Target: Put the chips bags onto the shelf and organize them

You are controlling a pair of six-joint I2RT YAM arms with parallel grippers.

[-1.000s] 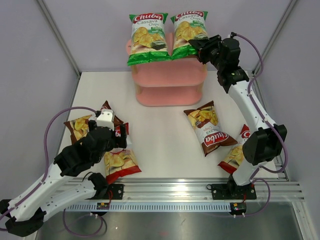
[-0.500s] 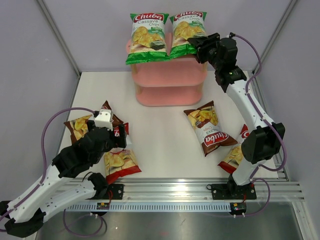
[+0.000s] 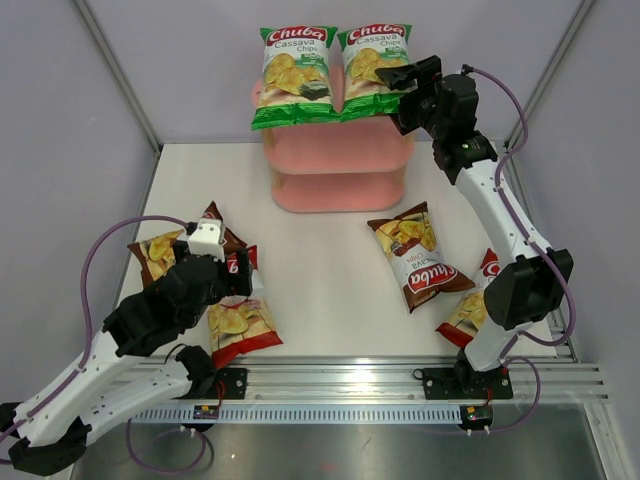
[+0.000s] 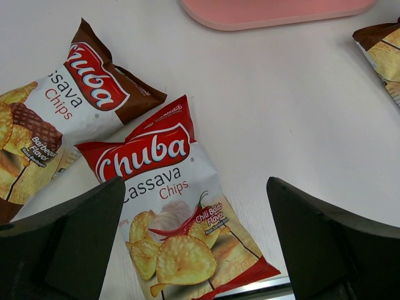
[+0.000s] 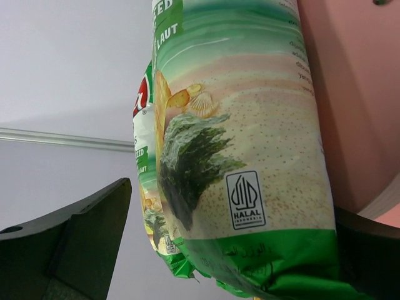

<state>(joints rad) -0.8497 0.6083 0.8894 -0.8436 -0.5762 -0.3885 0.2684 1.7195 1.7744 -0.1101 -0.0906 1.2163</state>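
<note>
Hovering wide open, your left end effector (image 4: 194,187) sits directly over a red chips bag (image 4: 169,212) on the desk (image 4: 300,125), nearer than the right end effector (image 5: 231,200), open around the green bag (image 3: 372,62) on the shelf (image 3: 340,160).

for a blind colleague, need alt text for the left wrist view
A red Chuba Cassava Chips bag lies flat on the white table, framed by the open left gripper, a dark brown barbecue bag beside it. The pink shelf edges the top; another brown bag pokes in upper right.

Bright, even light; soft shadows; close green bag (image 5: 250,125) perhaps slightly blurred.
</note>
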